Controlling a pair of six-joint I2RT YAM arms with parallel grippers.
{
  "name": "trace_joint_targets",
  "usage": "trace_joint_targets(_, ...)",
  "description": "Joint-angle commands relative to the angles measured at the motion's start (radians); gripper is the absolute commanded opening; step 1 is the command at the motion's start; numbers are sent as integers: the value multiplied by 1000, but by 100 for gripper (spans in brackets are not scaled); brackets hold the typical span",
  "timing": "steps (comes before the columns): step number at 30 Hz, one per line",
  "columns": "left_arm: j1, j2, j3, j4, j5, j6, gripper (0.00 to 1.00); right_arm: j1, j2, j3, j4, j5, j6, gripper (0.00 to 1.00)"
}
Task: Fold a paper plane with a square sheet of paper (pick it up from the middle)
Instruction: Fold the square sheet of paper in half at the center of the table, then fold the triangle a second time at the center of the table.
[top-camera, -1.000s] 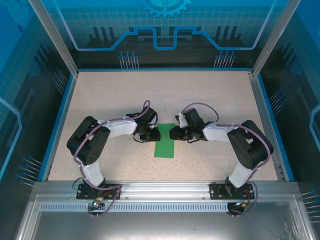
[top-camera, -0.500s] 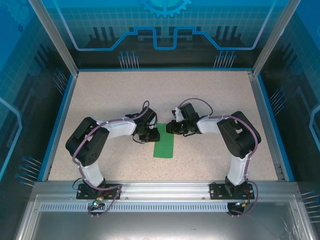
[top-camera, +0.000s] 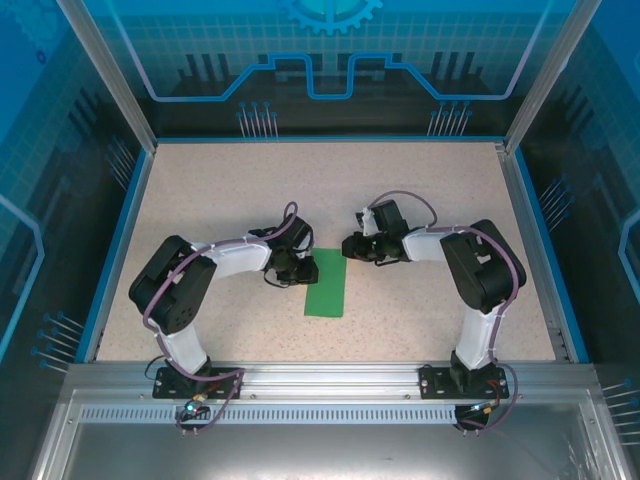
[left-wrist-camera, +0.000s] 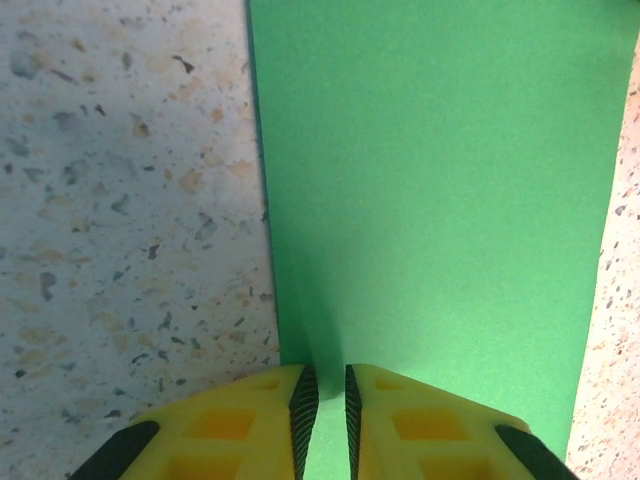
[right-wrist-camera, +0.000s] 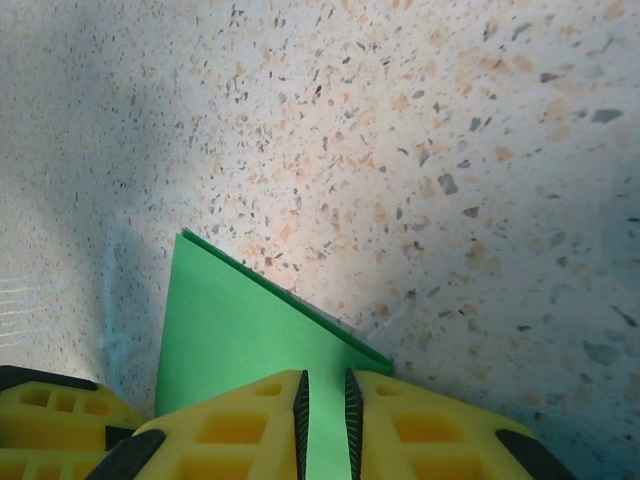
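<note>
The square sheet of paper (top-camera: 326, 287) lies flat on the table as a narrow bright green rectangle, folded double. In the left wrist view the paper (left-wrist-camera: 430, 200) stretches away from my left gripper (left-wrist-camera: 324, 385), whose tips rest on it near its left edge. The jaws are shut to a thin slit with nothing pinched. From above, the left gripper (top-camera: 304, 268) sits at the strip's far left side. My right gripper (top-camera: 348, 248) is at the far right corner. Its jaws (right-wrist-camera: 326, 385) are also shut to a slit over the two-layered paper corner (right-wrist-camera: 240, 330).
The speckled table (top-camera: 200, 200) is bordered by a blue rim (top-camera: 120, 230) and transparent walls. Both arms' elbows bend outward to the left and right of the paper. Open tabletop lies beyond the paper toward the back.
The right gripper has slid toward the far end of the paper, and its elbow has swung inward. The left arm has barely moved. The paper has shifted slightly left.
</note>
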Motion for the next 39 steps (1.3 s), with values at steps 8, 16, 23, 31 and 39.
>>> trace_joint_targets(8,5,-21,51,-157,7,10,26,97,-201,-121,-40,7,14,20)
trace_joint_targets(16,4,-116,83,-246,-18,-5,38,211,-262,-183,-95,62,25,20)
trace_joint_targets(23,4,-286,-49,-227,36,-156,56,234,-246,-203,-93,95,18,18)
trace_joint_targets(31,-21,-458,-258,-51,93,-345,63,263,-225,-229,-75,94,25,16)
trace_joint_targets(39,-46,-442,-360,100,139,-412,63,273,-190,-232,-52,104,27,15)
